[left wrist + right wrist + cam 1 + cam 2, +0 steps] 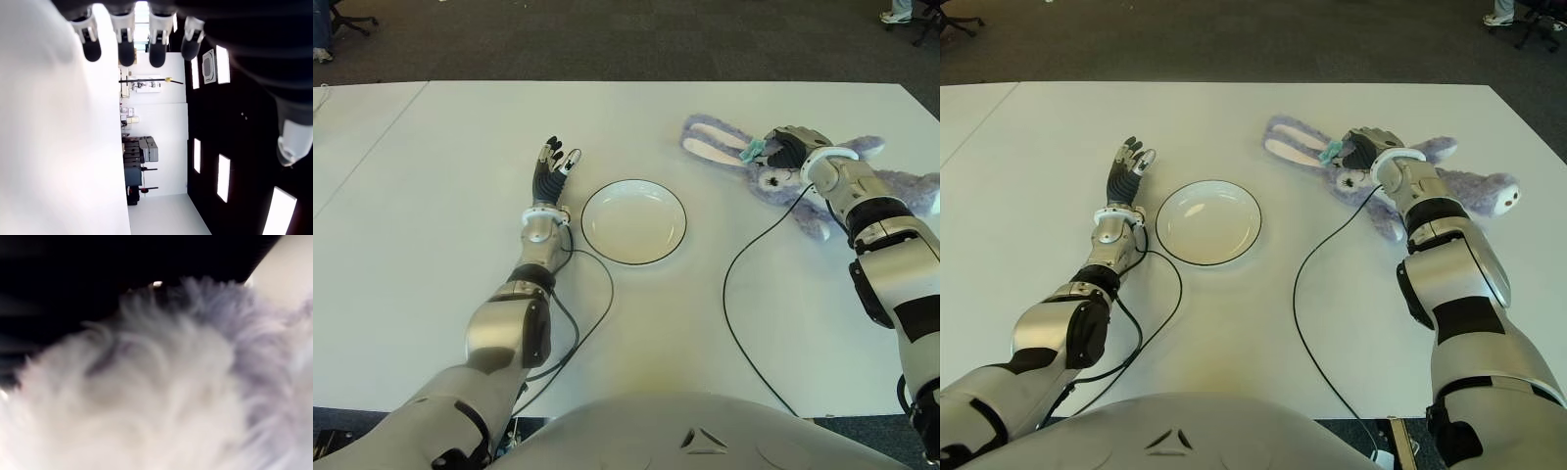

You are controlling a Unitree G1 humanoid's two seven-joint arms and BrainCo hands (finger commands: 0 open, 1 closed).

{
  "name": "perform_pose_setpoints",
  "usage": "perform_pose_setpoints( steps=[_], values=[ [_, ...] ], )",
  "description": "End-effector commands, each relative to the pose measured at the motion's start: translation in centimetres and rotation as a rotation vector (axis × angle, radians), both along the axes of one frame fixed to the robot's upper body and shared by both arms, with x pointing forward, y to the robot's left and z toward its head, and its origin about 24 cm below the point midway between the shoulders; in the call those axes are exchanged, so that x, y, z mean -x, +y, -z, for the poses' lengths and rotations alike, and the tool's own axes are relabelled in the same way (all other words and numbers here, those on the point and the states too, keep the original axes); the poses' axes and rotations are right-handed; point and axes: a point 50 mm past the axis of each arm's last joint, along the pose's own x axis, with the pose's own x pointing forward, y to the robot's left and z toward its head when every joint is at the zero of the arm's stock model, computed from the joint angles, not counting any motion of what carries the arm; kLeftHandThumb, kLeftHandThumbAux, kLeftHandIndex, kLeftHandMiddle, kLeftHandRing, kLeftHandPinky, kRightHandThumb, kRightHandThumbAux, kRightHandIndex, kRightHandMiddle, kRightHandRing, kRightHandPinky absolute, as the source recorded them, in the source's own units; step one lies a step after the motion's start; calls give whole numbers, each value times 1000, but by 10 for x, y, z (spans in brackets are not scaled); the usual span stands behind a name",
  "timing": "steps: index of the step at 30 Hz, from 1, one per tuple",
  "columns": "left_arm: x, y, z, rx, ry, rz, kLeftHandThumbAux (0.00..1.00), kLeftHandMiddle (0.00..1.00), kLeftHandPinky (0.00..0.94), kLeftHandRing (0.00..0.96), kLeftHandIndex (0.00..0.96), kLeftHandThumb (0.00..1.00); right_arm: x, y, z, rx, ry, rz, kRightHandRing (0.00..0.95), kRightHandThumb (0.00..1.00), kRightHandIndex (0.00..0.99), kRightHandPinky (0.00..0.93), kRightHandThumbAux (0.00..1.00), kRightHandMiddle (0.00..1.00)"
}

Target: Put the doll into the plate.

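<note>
Toward the table's [431,196] far right edge, the right hand [790,149] is pressing onto the plush bunny's [862,176] head, grip unclear; the left hand [551,171], fingers spread and empty, is showing beside the white plate [633,221].

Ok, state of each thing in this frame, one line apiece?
Doll: lying on the table, right of the plate, not in it.
Plate: upright, empty.
Right hand: on the doll's head; grip cannot be told.
Left hand: open, fingers spread, holds nothing, left of the plate.
Cable: slack across the table.

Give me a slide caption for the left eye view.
Right hand on the fluffy purple rabbit doll, right of the empty white plate; left hand open beside it.
</note>
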Motion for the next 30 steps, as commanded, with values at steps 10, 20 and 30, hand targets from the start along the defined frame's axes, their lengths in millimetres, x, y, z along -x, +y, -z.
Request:
perform_pose_setpoints(
  steps=[10, 20, 30],
  values=[
    [96, 6, 101, 75, 486, -42, 497, 95, 65, 84, 45, 0, 7, 7, 22, -210, -82, 81, 832, 596, 736, 850, 639, 826],
    [95, 7, 100, 71, 487, -43, 487, 93, 57, 82, 40, 0, 2, 13, 11, -275, -143, 79, 844, 627, 741, 858, 655, 835],
    [95, 8, 100, 86, 481, -46, 491, 104, 67, 91, 48, 0, -3, 19, 2, -334, -205, 69, 860, 632, 762, 865, 664, 850]
  ],
)
